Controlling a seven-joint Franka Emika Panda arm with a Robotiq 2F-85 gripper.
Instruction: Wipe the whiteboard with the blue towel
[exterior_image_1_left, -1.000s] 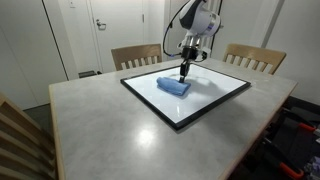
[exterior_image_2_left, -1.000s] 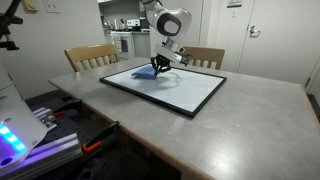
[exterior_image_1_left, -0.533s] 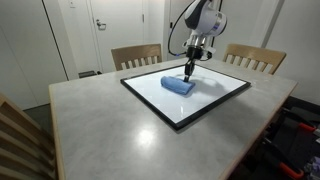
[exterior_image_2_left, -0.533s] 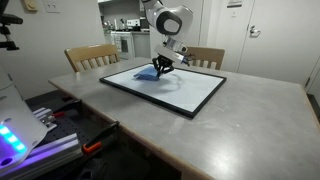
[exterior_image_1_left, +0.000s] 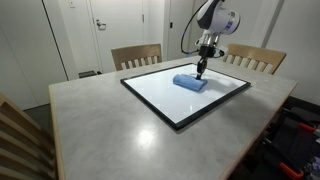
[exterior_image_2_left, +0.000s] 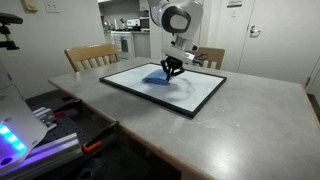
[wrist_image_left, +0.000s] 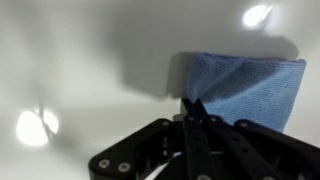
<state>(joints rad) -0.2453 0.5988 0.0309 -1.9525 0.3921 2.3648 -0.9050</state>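
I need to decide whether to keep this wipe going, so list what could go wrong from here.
1. In the wrist view the gripper meets the towel at its edge, not its middle, so the cloth may slip free or bunch up.
2. If it slips, the shut gripper could scrape the bare whiteboard.
3. In an exterior view the towel lies near the whiteboard's middle, but a longer stroke might catch the rim.

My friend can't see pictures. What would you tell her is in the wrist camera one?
A black gripper reaches up from the bottom, its fingers shut together on the left edge of a blue towel. The towel lies on a shiny whiteboard, which shows two bright light spots.
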